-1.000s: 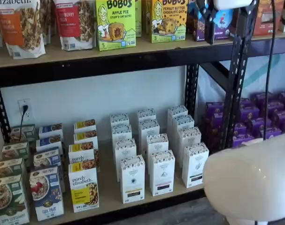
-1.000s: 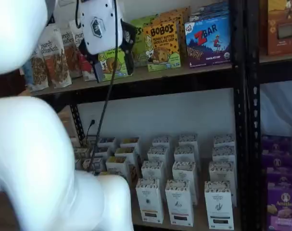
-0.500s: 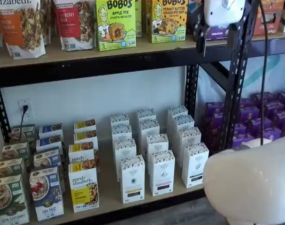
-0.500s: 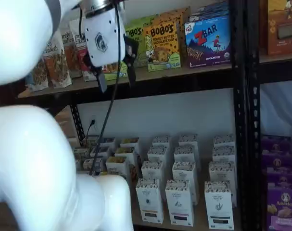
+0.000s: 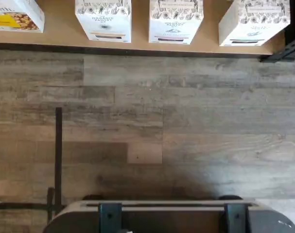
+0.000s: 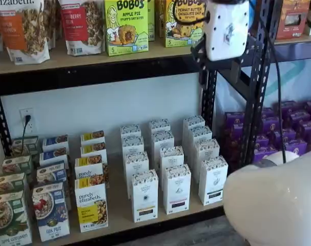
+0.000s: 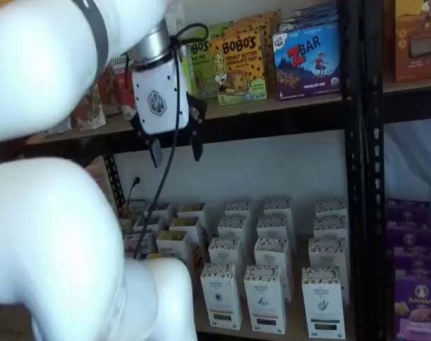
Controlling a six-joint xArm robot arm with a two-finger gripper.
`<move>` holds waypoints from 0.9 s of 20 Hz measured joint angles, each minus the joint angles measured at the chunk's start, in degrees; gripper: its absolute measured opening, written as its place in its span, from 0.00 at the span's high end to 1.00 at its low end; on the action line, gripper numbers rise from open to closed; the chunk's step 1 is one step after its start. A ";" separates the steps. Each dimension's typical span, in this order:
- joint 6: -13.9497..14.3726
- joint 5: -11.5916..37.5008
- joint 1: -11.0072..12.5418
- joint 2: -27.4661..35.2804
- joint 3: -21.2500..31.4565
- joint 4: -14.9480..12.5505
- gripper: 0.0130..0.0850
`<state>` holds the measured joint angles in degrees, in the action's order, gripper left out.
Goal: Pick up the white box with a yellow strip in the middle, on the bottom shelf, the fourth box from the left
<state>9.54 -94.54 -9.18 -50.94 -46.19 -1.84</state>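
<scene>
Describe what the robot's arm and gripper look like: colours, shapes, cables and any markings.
The arm is made of bulky, rounded, glossy white segments, with a grey band near the wrist. The gripper has a boxy white body bearing a small dark hexagonal logo and ends in two short black fingers. A thin black cable hangs down beside it in both shelf views.

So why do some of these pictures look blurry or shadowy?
In both shelf views the white arm sits close to the camera, a soft blob hiding part of the shelves. In a shelf view the gripper looks slightly smeared. In the wrist view the boxes are sharp, with a dark shadow on the floor.
</scene>
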 joint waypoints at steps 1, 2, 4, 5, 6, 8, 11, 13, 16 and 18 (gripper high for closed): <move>0.41 1.22 -0.34 -0.10 1.01 0.00 0.00; 0.78 2.26 -0.67 -0.15 1.89 0.00 0.00; 1.09 4.24 -0.90 -0.09 3.55 0.67 0.00; 1.11 5.04 -0.88 -0.01 4.20 1.14 0.00; 1.20 5.97 -0.92 0.05 4.95 1.48 0.00; 1.90 8.23 -1.62 0.27 6.78 1.49 0.00; 3.71 10.90 -3.24 0.97 8.91 0.01 0.00; 4.73 12.51 -4.05 1.72 10.03 -0.98 0.00; 4.65 15.36 -3.87 2.92 11.67 -0.45 0.00; 4.53 17.35 -3.77 4.04 12.63 0.05 0.00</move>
<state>14.06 -77.19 -12.95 -46.91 -33.55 -1.79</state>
